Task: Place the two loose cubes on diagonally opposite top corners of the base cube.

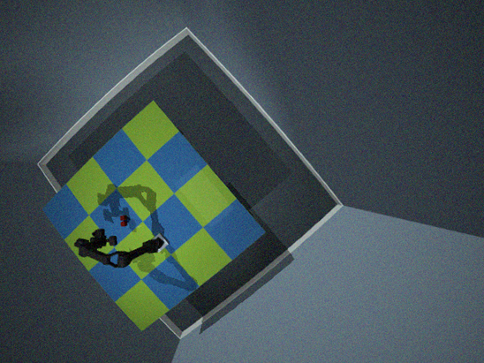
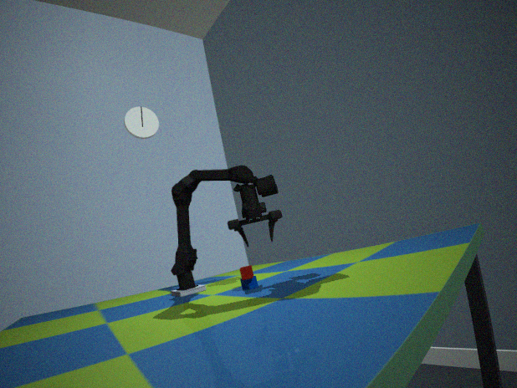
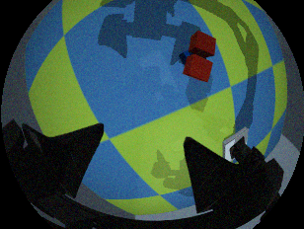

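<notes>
Two red cubes sit on the blue base cube [image 2: 250, 284] [image 3: 185, 56]. In the wrist view the upper red cube [image 3: 202, 43] and the lower red cube [image 3: 197, 68] stand corner to corner, with the base's blue showing beside them. Any gap is too small to judge. In the top view the two show as small red patches [image 1: 124, 221]; in the exterior view they overlap as one red shape [image 2: 247, 273]. Both look level on the base. My gripper [image 2: 259, 243] [image 3: 144, 135] is wide open and empty, above the cubes and off to one side, touching nothing.
The green and blue checkered table [image 1: 206, 194] [image 2: 293, 334] carries the arm's pale mounting plate [image 1: 165, 244] [image 2: 188, 291] [image 3: 228, 149]. The arm's shadow falls around the stack. The arm reaches out near one table edge in the top view.
</notes>
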